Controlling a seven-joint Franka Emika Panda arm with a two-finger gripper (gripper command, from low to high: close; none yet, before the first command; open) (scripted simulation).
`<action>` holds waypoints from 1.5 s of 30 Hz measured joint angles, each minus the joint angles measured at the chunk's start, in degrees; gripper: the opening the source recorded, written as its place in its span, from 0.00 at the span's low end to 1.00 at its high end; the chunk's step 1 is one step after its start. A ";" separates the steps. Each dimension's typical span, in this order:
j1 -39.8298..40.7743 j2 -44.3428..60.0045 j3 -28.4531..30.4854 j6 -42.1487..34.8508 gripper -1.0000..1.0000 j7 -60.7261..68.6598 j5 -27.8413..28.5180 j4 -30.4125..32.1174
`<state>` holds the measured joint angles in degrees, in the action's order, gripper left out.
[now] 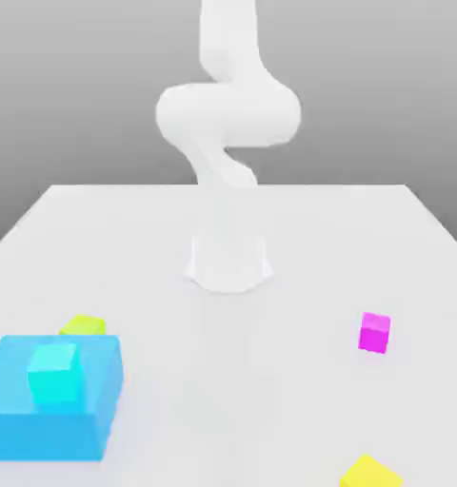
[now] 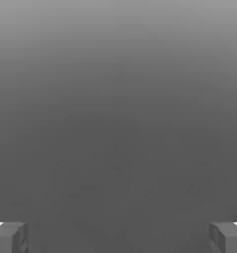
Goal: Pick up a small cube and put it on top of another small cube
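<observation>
Nothing is stacked yet — the small magenta cube (image 1: 374,334) is left ungrasped on the white table (image 1: 228,380), towards its edge at the exterior view's right; picking and placing both remain. The jaws are spread wide, with nothing held.

Looked like a simulated robotics lab setup. Showed as much through a white robot arm (image 1: 228,116) based on a plain pale tabletop (image 1: 223,380), bright flat-coloured cubes (image 1: 374,334) and a blue block (image 1: 44,438) set out there, and a smooth grey backdrop (image 1: 80,95).
</observation>
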<state>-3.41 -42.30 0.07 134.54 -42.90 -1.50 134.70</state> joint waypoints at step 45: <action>-41.95 57.35 -0.20 45.45 0.00 12.10 12.31 30.21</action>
<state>-45.36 15.05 -0.13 179.99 -30.80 10.81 164.90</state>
